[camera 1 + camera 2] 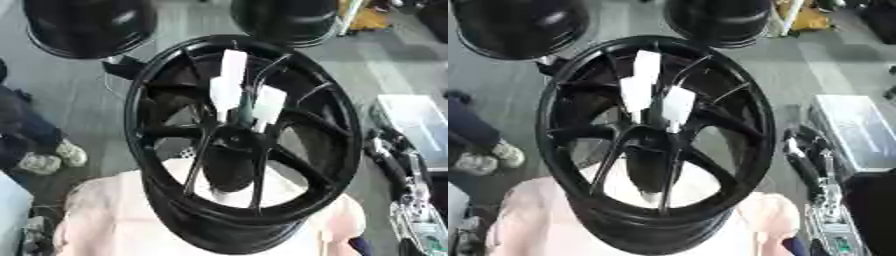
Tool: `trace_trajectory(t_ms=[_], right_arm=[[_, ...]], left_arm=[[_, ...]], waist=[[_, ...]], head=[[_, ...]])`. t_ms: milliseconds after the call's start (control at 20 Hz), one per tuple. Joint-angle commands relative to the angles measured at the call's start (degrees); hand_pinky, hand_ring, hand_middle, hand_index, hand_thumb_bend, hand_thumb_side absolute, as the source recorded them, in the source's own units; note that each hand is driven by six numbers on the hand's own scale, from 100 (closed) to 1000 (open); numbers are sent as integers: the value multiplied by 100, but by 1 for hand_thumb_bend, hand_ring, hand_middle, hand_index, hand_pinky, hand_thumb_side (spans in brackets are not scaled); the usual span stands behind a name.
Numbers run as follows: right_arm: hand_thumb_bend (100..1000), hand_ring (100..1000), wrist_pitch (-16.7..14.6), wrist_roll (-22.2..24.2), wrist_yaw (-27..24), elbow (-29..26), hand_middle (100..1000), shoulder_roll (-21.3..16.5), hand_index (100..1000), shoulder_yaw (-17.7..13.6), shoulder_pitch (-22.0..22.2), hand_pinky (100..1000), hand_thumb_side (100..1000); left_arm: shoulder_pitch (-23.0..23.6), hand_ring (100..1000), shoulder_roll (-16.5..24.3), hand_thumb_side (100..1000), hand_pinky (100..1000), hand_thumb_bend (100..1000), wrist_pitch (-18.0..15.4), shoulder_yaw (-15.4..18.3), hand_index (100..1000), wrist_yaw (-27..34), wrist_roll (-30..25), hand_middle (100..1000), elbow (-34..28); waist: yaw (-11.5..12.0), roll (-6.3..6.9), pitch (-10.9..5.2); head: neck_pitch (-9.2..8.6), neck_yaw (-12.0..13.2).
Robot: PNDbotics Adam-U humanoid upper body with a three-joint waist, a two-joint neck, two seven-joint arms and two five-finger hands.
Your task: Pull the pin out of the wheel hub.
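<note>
Darkness at the right edge is most of what I can find of my right hand (805, 155): a black, jointed shape with a few pale spots, standing well apart from the wheel and touching nothing of it. Whether it is open or curled I cannot tell, since its outline melts into the dark clutter around it. My left hand shows in neither view. Nearer the middle, the wheel hub (166, 150) fills the scene, a black spoked rim tilted toward me, with its lower edge running out of sight at the bottom. Three white oblong pieces (635, 92) stand up from the centre where the spokes meet, close together, the tallest one behind the other two. A thin dark greenish thing (248, 107) sits between them, too blurred for me to name. Which of these is the pin I cannot say, and how they seat into the centre is hidden by the spokes. The hub rests on a pale pink round stand (96, 210), mostly covered by the rim and cut off below. Beyond it two more black wheels (87, 25) lie on the grey floor (394, 65), both cropped by the top edge. A silvery box (855, 130) sits just behind my right hand.
</note>
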Motion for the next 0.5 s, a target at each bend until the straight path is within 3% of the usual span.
trace_trajectory(t_ms=[50,500], right_arm=[[242,580,-1,-13,12,-51,719,-67,830,-36,-35,661,432],[245,580,0,-14,17,-51,718,-62,830,-34,-41,661,432]], left_arm=[[-53,735,31,778,757,289,-5,28,700,10,15,638,-112],[-75,736,79,770,757,297,-27,24,700,8,18,638,-134]], waist=[[-6,22,-71],[-11,24,-78]], head=[[-6,-11],[-13,-14]])
